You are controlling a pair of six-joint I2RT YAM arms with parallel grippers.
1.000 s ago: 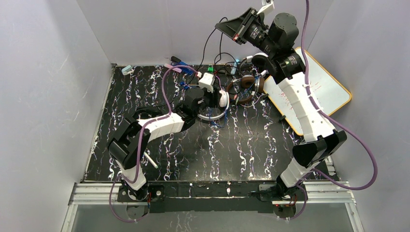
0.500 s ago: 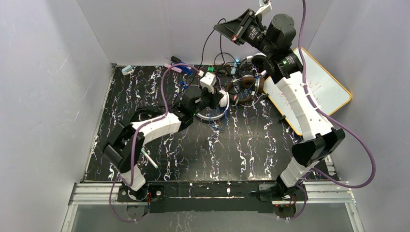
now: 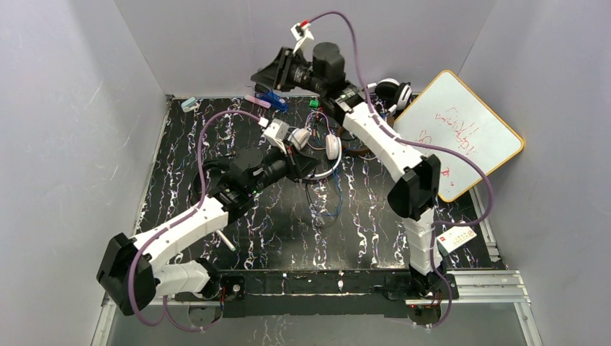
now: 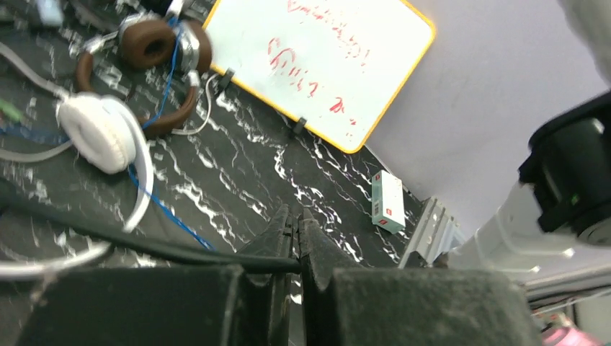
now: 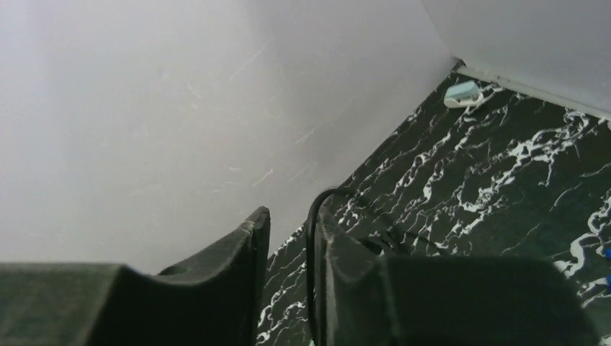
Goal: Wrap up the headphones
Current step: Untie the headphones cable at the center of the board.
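White headphones (image 4: 101, 133) lay flat ahead and left of the left gripper (image 4: 292, 234), with the brown-cupped headphones (image 4: 155, 43) just beyond them. The left gripper was held well above the table, jaws pressed together on a black cord (image 4: 180, 250). The right arm (image 3: 375, 137) reached high toward the back wall. The right gripper (image 5: 292, 213) had its jaws slightly apart, a thin dark cord (image 5: 311, 252) running through the gap.

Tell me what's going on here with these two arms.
The left hand is shut on a black cord. The right hand is raised at the back, open, with a thin cable loose between its fingers. White headphones and brown headphones lie on the table, cords loose. A black headset sits by the whiteboard.
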